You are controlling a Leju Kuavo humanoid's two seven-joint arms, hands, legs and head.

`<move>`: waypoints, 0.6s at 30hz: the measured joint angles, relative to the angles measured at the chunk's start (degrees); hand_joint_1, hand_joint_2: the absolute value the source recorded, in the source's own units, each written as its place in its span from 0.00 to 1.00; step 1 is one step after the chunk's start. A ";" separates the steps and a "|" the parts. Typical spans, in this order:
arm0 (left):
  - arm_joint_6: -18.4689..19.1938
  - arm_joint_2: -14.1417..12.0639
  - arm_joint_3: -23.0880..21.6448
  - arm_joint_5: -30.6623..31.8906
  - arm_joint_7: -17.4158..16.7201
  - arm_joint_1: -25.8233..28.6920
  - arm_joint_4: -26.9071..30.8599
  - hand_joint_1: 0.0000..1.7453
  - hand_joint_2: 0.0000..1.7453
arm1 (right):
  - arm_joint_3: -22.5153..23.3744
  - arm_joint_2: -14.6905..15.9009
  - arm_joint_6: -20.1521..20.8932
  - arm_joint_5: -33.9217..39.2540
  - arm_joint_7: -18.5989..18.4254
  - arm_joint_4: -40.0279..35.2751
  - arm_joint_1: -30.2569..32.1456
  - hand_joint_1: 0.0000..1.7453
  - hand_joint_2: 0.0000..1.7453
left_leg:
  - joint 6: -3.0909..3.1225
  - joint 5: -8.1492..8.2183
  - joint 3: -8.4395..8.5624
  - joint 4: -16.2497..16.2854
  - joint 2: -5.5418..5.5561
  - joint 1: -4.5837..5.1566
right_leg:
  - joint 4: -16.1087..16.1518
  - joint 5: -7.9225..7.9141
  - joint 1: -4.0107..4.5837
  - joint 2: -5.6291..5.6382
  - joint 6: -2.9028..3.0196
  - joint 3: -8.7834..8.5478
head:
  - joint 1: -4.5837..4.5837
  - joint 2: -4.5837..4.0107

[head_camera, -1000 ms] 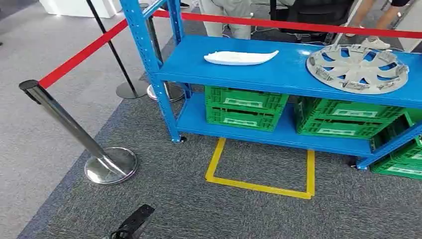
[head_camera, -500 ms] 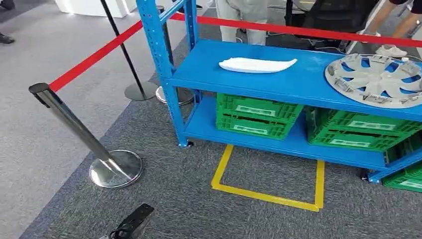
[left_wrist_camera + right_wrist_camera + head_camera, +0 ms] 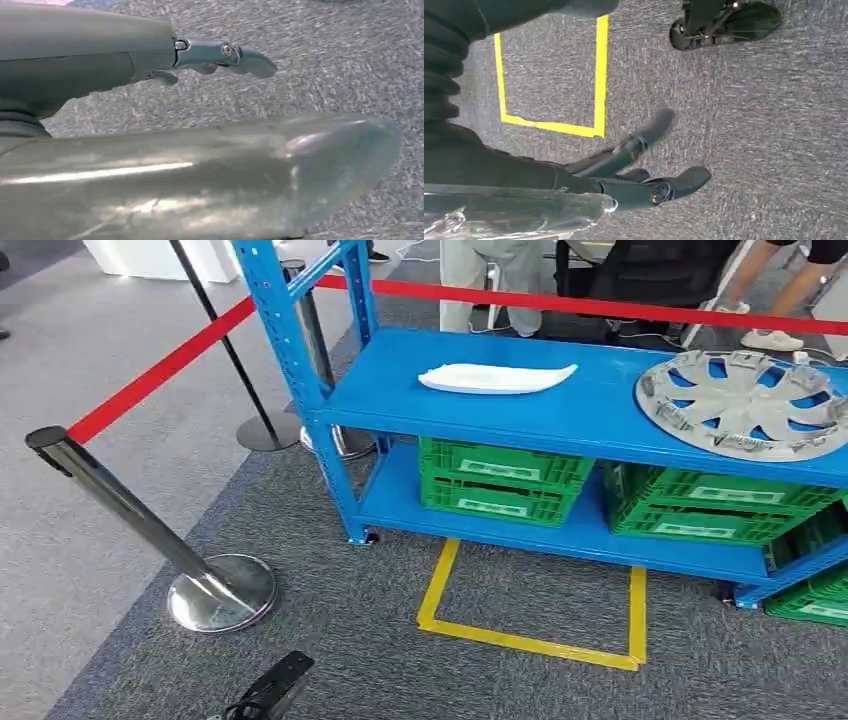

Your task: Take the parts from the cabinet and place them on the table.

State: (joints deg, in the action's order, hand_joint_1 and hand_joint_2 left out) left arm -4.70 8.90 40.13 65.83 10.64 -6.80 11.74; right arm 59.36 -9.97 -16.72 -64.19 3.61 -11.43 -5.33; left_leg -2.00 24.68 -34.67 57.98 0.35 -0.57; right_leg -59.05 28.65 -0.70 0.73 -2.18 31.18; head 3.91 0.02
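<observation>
A long white moulded part (image 3: 497, 378) lies on the top board of the blue shelf unit (image 3: 600, 415). A silver wheel cover (image 3: 745, 403) lies face down on the same board, to the right of it. My left hand (image 3: 270, 695) hangs low at the picture's bottom edge, far from the shelf. Seen from the left wrist, the left hand (image 3: 125, 60) holds nothing and its fingers (image 3: 225, 52) stretch out over grey carpet. My right hand (image 3: 644, 170) also hangs over the carpet, fingers (image 3: 651, 130) apart and empty.
Green crates (image 3: 500, 480) (image 3: 715, 505) fill the lower shelf. A yellow tape square (image 3: 530, 640) marks the carpet before the shelf. A chrome stanchion (image 3: 120, 505) with a red belt (image 3: 160, 370) stands to the left. People's legs (image 3: 480, 285) stand behind the shelf.
The whole picture has swayed sideways and down, so the camera has moved. The parts on the shelf lie as before. My left hand still hangs at the bottom edge.
</observation>
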 joint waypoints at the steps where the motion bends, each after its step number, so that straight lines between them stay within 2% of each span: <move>1: 0.00 0.11 0.00 0.00 -0.02 0.06 0.00 0.00 0.00 | 0.00 0.00 -0.02 0.00 -0.04 0.00 0.00 0.00 1.00 | 0.43 0.22 -0.13 0.10 0.02 0.08 | 0.50 0.06 0.02 -0.06 -0.28 -0.21 | -0.37 0.00; 4: 0.00 -0.02 0.00 0.00 -0.09 0.31 0.00 0.00 0.00 | 0.02 0.00 -0.02 0.00 -0.09 0.00 0.11 0.00 1.00 | 1.74 0.53 0.36 -0.16 0.07 0.05 | 1.13 0.50 -0.13 -0.20 -1.38 -1.13 | -0.30 0.00; 5: 0.00 0.02 0.00 0.00 -0.09 0.30 0.00 0.00 0.00 | 0.02 0.00 -0.02 -0.04 -0.09 0.00 0.09 0.00 1.00 | 2.11 0.74 0.75 -0.21 0.07 -0.04 | -0.25 1.14 -0.16 -0.33 -1.50 -0.95 | -0.57 0.00; 6: 0.00 0.09 0.00 0.00 -0.11 0.25 0.00 0.00 0.00 | 0.02 0.00 -0.02 -0.04 -0.07 0.00 -0.02 0.00 1.00 | 2.45 1.01 1.05 -0.21 0.03 0.01 | -3.36 2.68 -0.10 -0.34 -1.52 0.66 | -0.79 0.00; 8: 0.00 0.13 0.00 0.02 -0.11 0.26 0.00 0.00 0.00 | 0.02 0.00 -0.02 -0.04 -0.09 0.00 0.07 0.00 1.00 | 2.84 1.63 1.58 -0.20 0.00 0.21 | -13.33 6.33 0.06 -0.32 -1.52 6.50 | -0.83 0.00; 9: 0.00 0.13 0.00 0.02 -0.11 0.35 0.00 0.00 0.00 | 0.02 0.00 -0.02 -0.02 -0.09 0.00 0.30 0.00 1.00 | 2.91 1.94 1.91 -0.20 0.04 0.32 | -16.67 6.64 0.08 -0.32 -1.46 8.91 | -0.83 0.00; 10: 0.00 0.13 0.00 0.02 -0.11 0.48 0.00 0.00 0.00 | 0.02 0.00 -0.02 -0.02 -0.09 0.00 0.52 0.00 1.00 | 2.94 2.34 2.37 -0.20 0.17 0.39 | -16.96 5.41 0.08 -0.32 -1.35 10.00 | -0.81 0.00; 11: 0.00 0.13 0.00 0.02 -0.11 0.57 0.00 0.00 0.00 | 0.04 0.00 -0.02 -0.02 -0.11 0.00 0.62 0.00 1.00 | 2.87 2.72 2.94 -0.19 0.36 0.42 | -14.81 3.10 0.08 -0.32 -1.25 9.64 | -0.83 0.00; 13: 0.00 0.15 0.00 0.09 -0.11 0.59 0.00 0.00 0.00 | 0.04 0.00 0.00 -0.02 -0.11 0.00 0.52 0.00 1.00 | 2.55 3.73 4.41 -0.19 0.46 0.42 | -5.57 -3.33 0.08 -0.34 -0.91 6.39 | -0.85 0.00; 14: 0.00 0.15 0.00 0.09 -0.11 0.64 0.00 0.00 0.00 | 0.04 0.00 0.00 -0.02 -0.11 0.00 0.51 0.00 1.00 | 2.23 4.25 4.87 -0.23 0.45 0.42 | -1.86 -4.79 0.06 -0.40 -0.80 5.12 | -0.96 0.00; 15: 0.00 0.13 0.00 0.11 -0.11 0.52 0.00 0.00 0.00 | 0.04 0.00 0.04 -0.02 -0.17 0.00 0.45 0.00 1.00 | 1.77 4.83 4.95 0.17 0.59 0.93 | -0.88 -3.85 0.21 -0.33 -0.68 3.99 | -1.01 0.00; 17: 0.00 0.11 0.00 0.11 -0.11 0.50 0.00 0.00 0.00 | 0.02 0.00 0.07 -0.02 -0.22 0.00 0.42 0.00 1.00 | 1.44 4.82 5.19 -0.43 0.60 0.74 | -1.23 -3.59 0.42 -0.20 -0.04 4.25 | -0.65 0.00; 18: 0.00 0.17 0.00 0.11 -0.11 0.48 0.00 0.00 0.00 | 0.04 0.00 0.09 -0.02 -0.26 0.00 0.46 0.00 1.00 | 1.06 4.85 5.40 -0.76 0.59 0.58 | -1.17 -3.43 0.51 -0.19 0.32 4.25 | -0.68 0.00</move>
State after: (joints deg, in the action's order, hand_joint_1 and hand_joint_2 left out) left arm -4.70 9.07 40.13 65.94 10.53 -6.32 11.74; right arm 59.41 -9.97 -16.63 -64.22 3.34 -11.43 -4.86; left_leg -0.94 29.53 -29.28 57.22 0.94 0.00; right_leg -60.22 25.21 -0.19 0.54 -1.86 35.43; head 3.23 0.02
